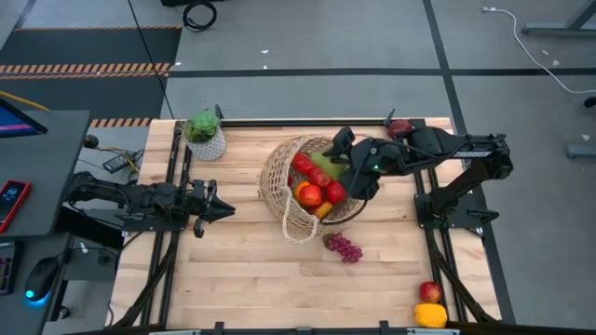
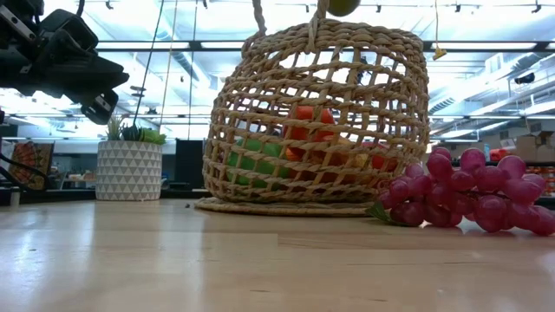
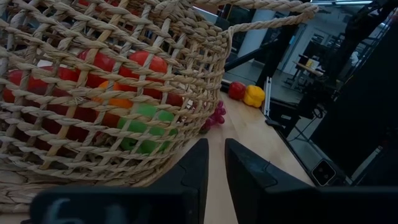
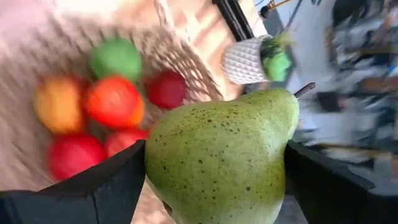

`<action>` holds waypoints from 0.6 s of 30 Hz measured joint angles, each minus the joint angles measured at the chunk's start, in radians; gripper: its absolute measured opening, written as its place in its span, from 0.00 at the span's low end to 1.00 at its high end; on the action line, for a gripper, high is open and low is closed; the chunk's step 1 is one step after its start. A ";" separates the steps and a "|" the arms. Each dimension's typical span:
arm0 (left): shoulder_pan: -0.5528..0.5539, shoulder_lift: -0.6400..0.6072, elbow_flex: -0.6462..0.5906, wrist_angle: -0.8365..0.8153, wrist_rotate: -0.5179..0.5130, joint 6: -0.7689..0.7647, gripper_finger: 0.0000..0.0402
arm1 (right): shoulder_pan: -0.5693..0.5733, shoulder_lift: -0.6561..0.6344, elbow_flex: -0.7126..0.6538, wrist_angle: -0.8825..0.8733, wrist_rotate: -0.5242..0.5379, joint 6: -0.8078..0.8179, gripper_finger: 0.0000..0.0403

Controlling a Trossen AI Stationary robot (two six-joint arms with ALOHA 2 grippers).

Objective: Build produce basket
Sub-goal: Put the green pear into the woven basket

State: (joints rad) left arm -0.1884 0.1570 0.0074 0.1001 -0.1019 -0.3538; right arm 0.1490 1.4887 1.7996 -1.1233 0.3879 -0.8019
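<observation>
The woven basket (image 1: 279, 177) stands on its base mid-table, with red, orange and green produce (image 1: 312, 191) inside. My right gripper (image 1: 343, 160) hovers over the basket's right half, shut on a speckled green pear (image 4: 217, 155). The pear's underside shows above the basket's rim (image 2: 342, 7) in the low view. A bunch of purple grapes (image 1: 343, 247) lies on the table just near of the basket. My left gripper (image 1: 219, 209) waits at the table's left, slightly open and level, pointing at the basket's wall (image 3: 93, 93). My right gripper pinches the pear's broad body (image 4: 155, 162) between its two fingers (image 4: 106, 180), one on each side. The fingers slant downward from the table's right. The pear hangs clear above the produce in the basket, its stem (image 4: 305, 90) pointing away from the gripper.
A white pot with a green plant (image 1: 205, 135) stands at the far left. A red apple (image 1: 429, 291) and a yellow pepper (image 1: 430, 314) sit at the near right corner. Another red fruit (image 1: 400, 127) lies at the far right edge. Bare wood spreads along the near side.
</observation>
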 joint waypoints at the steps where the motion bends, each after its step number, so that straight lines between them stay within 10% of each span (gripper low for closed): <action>1: 0.000 0.000 0.000 0.000 0.000 0.000 0.14 | -0.004 0.000 0.000 0.000 -0.028 0.068 0.89; 18: 0.000 0.000 0.000 0.000 0.000 0.000 0.14 | -0.117 0.000 -0.082 -0.078 -0.286 1.165 0.89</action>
State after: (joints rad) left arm -0.1884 0.1570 0.0074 0.1001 -0.1020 -0.3542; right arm 0.0320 1.4886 1.7181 -1.2017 0.1014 0.3631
